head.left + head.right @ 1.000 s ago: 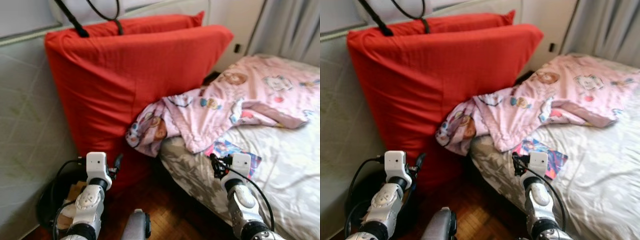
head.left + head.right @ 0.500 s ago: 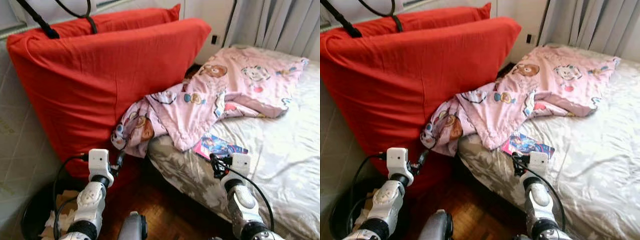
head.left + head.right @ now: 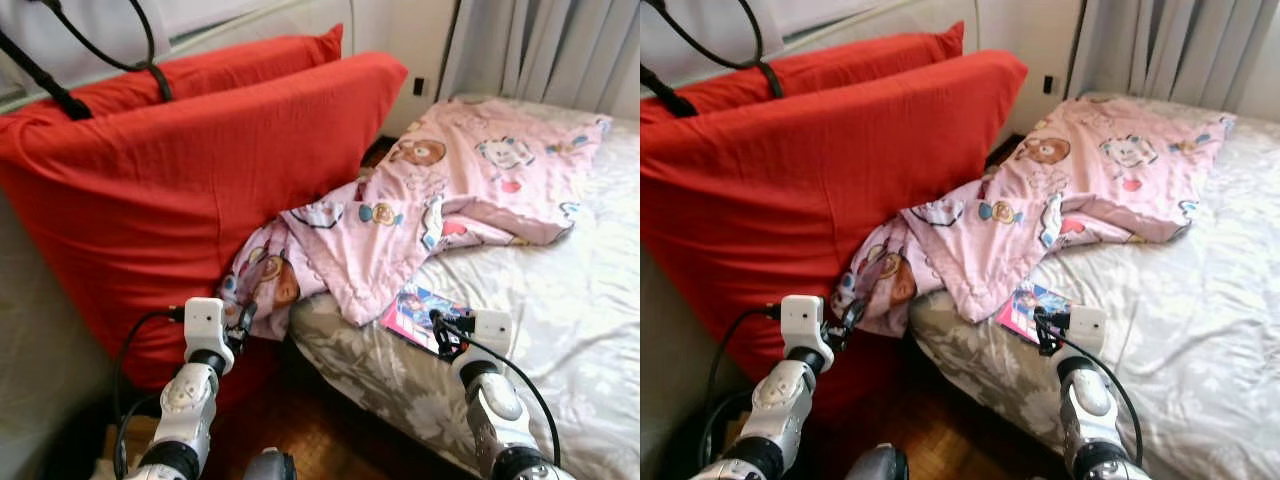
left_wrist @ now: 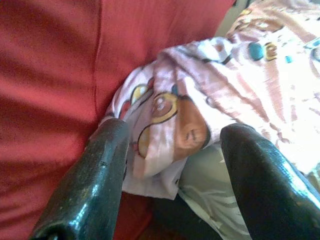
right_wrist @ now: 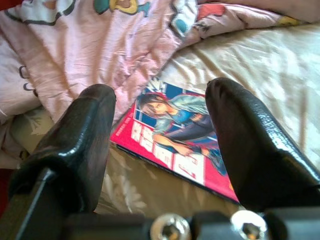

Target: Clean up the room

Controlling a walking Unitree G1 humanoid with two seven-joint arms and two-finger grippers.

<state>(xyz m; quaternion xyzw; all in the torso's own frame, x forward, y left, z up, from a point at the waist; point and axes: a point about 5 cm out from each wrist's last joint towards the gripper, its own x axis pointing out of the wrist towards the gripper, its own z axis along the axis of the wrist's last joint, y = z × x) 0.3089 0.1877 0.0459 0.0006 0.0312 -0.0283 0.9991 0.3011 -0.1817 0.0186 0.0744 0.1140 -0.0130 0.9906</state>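
The right gripper [image 5: 160, 145], fingers spread and empty, hung just short of the comic book [image 5: 180, 145] lying flat ahead, its long axis running diagonally across the gap.

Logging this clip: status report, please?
Right gripper open, lined up on the book on the bed. Left gripper open, facing pink blanket. Blanket edge overlaps book.

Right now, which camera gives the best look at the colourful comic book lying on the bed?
The right wrist view: the colourful comic book lies framed between the open right gripper, its cover figure clear. Both eye views show it small, on the grey bedsheet, partly under the pink cartoon blanket. The left wrist view faces the blanket and the red cushion.
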